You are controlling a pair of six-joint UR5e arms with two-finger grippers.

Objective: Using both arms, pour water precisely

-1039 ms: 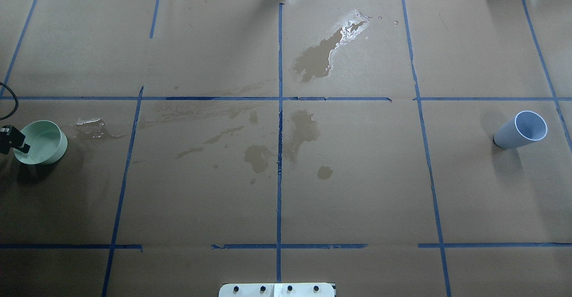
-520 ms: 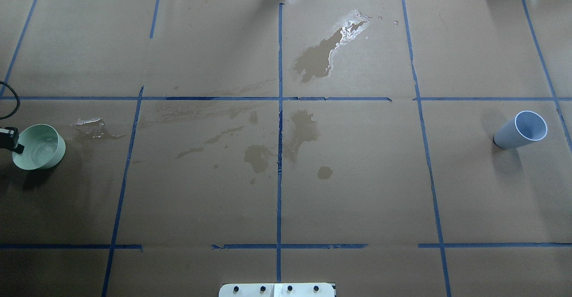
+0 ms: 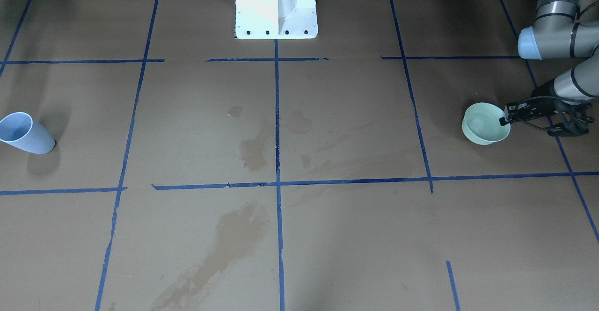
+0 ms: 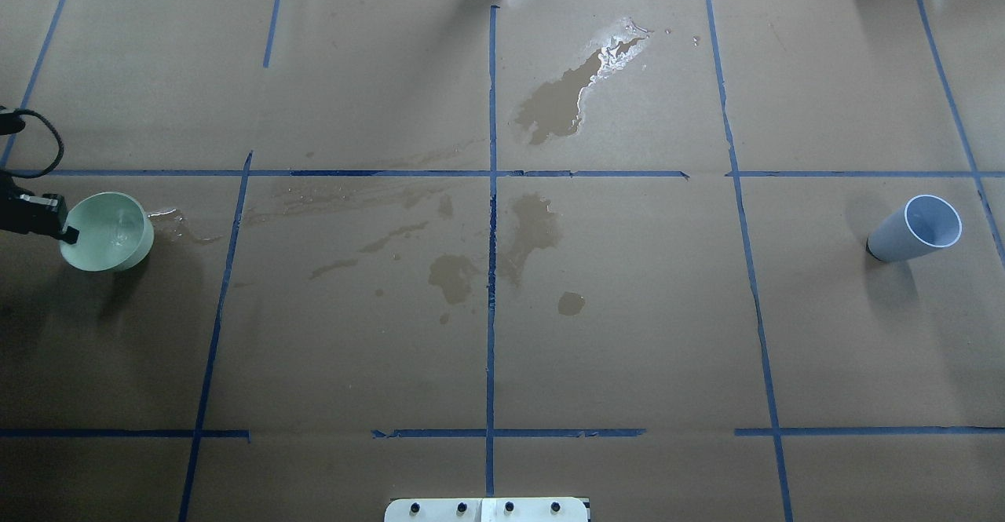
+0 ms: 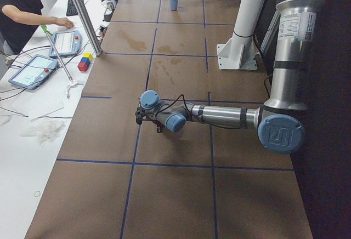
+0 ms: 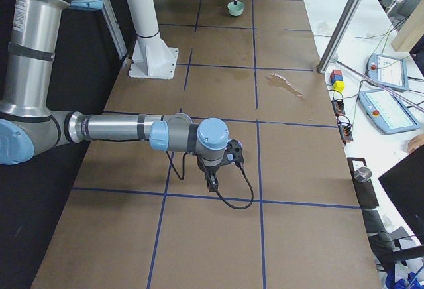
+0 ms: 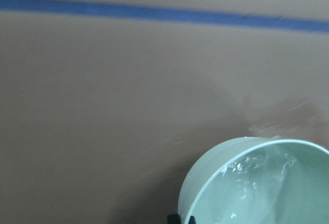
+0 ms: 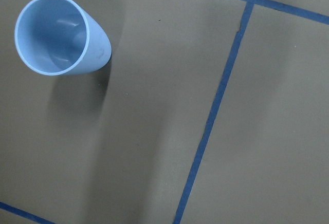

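Note:
A pale green bowl [image 4: 106, 231] hangs just over the table at the far left, and my left gripper [image 4: 67, 233] is shut on its near-left rim. Rippling clear water [image 7: 259, 185] lies inside it. In the front-facing view the same bowl [image 3: 485, 124] and left gripper [image 3: 505, 117] sit at the right. A light blue cup [image 4: 915, 229] stands alone at the far right and looks empty in the right wrist view [image 8: 61, 36]. My right gripper [image 6: 212, 184] shows only in the exterior right view, pointing down over the paper; it is open.
Brown paper with blue tape lines [image 4: 492, 192] covers the table. Wet patches lie at the far centre [image 4: 561, 102], in the middle [image 4: 534, 231] and beside the bowl [image 4: 177, 220]. The white pedestal [image 3: 276, 7] stands at the robot's edge. A person [image 5: 22, 9] sits at a side table.
The left gripper has carried the green bowl right and away from the robot's edge. The bowl now sits more level, with the water rippling inside. The blue cup has not moved.

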